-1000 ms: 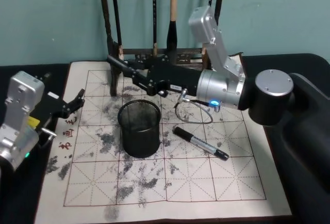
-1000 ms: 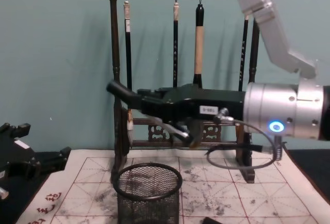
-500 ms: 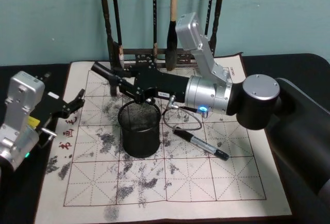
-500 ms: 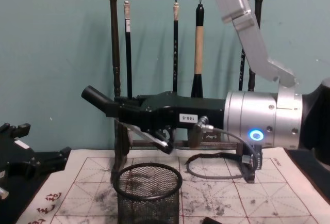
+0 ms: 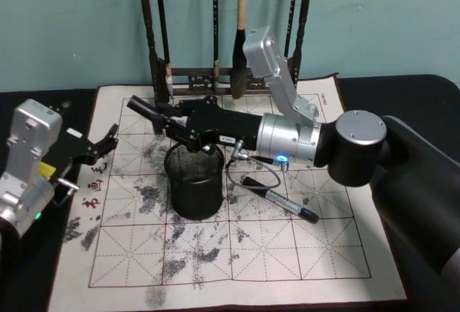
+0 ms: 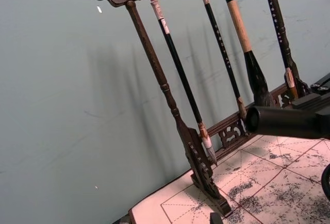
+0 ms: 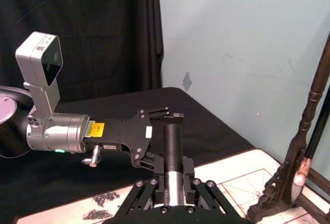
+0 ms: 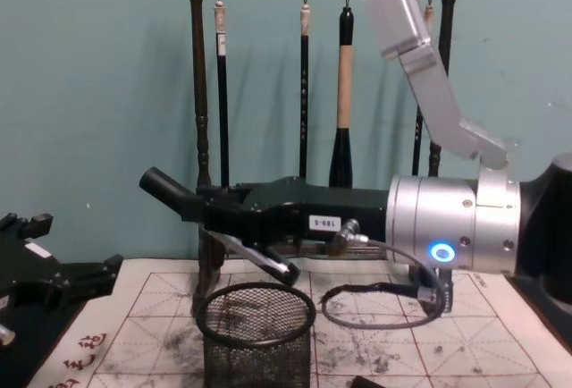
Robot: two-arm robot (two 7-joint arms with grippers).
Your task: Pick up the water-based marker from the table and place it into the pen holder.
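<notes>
One water-based marker (image 5: 141, 107) is clamped in the right gripper (image 5: 164, 119), jaws drawn in narrow on its barrel. The gripper is at centre-left of the head view, right above the back rim of the pen holder (image 5: 194, 190). The marker lies near level in mid-air, its free end pointing to the frame's left and a little up.

Over the past second the right arm has swung toward the frame's left and sunk. In the chest view the gripper sat well above the mesh cup, and its underside now hangs just over the rolled rim. That suggests the pick-up is done and the drop-off is close. The marker will likely need tipping toward upright before release, since as it lies it would span the mouth rather than fall in.

The left gripper (image 5: 97, 147) is parked at the left edge of the head view, unmoved, beside the cloth (image 5: 287, 254).

By count:
- Two markers: the held one, and a second marker (image 5: 279, 200) lying on the cloth to the right of the holder, apart from it.
- One pen holder.
- One cloth, spread on the black table (image 5: 402, 85).
- One wooden rack (image 8: 198, 93) at the back, with four brushes (image 8: 344, 75) hanging from it.
- Two grippers.
</notes>
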